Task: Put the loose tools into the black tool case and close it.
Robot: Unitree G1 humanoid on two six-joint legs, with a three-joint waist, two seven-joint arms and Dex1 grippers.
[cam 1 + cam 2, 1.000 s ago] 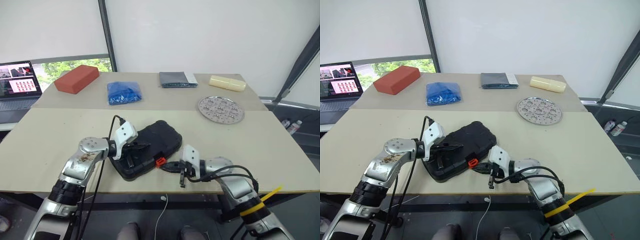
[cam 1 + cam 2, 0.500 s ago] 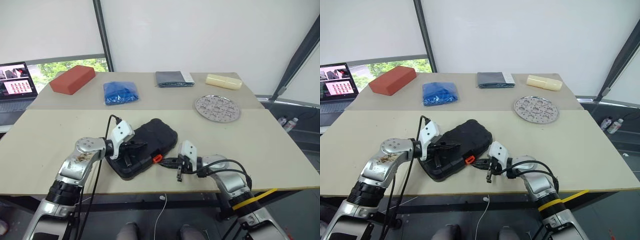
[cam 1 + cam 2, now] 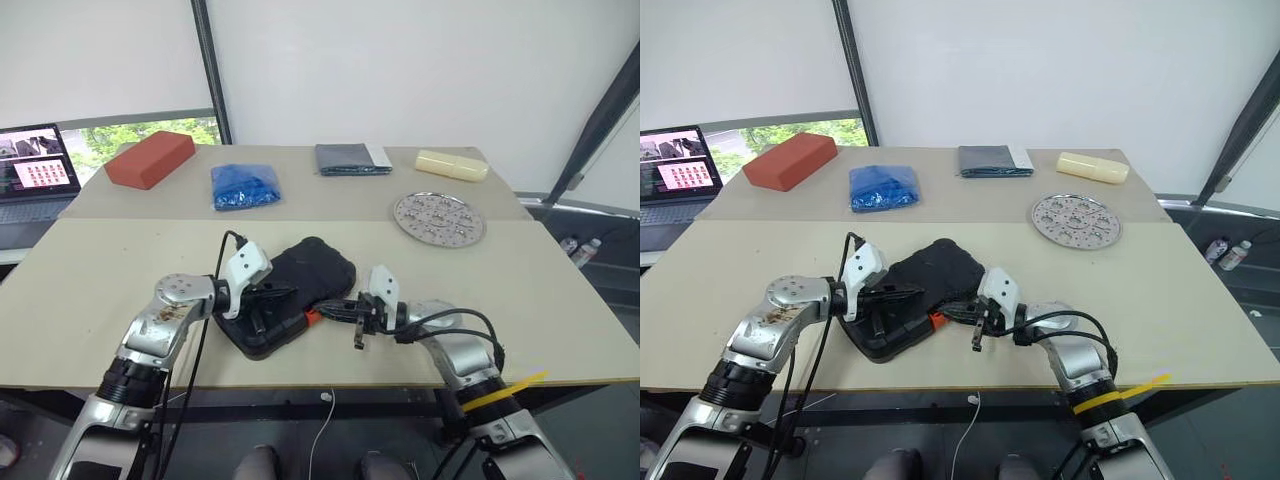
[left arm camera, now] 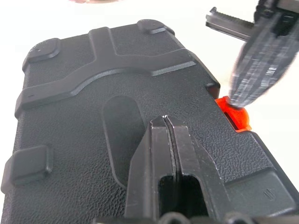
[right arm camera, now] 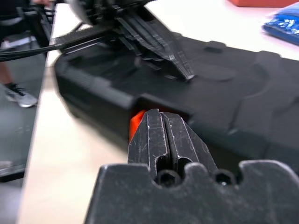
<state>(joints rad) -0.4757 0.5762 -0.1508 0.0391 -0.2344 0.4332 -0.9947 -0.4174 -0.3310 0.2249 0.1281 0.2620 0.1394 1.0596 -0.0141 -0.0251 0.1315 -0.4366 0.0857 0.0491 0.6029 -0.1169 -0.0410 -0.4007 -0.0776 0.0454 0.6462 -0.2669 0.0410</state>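
— Left wrist view first: how does the black tool case (image 4: 117,121) look?

— Shut, lid down. Pebbled black plastic with rounded corners, raised pads near the lid's corners, a moulded ridge across the lid and an oval dip in its middle. The small orange latch (image 4: 236,114) sits on the front edge.

— Where is it on the desk (image 3: 90,300)?

— Near the front edge, about midway along it and turned at an angle, well apart from the brick-red block (image 3: 152,158), blue bag (image 3: 246,185), grey cloth (image 3: 352,159), pale block (image 3: 452,164) and perforated metal disc (image 3: 439,219) further back.

— And the claws?

— The left claw (image 4: 166,126) is pressed shut with nothing in it; its tips lie on the lid at the oval dip. The right claw (image 5: 161,126) is also shut and empty, its tips right at the latch on the case's front side. I cannot tell whether they touch it.
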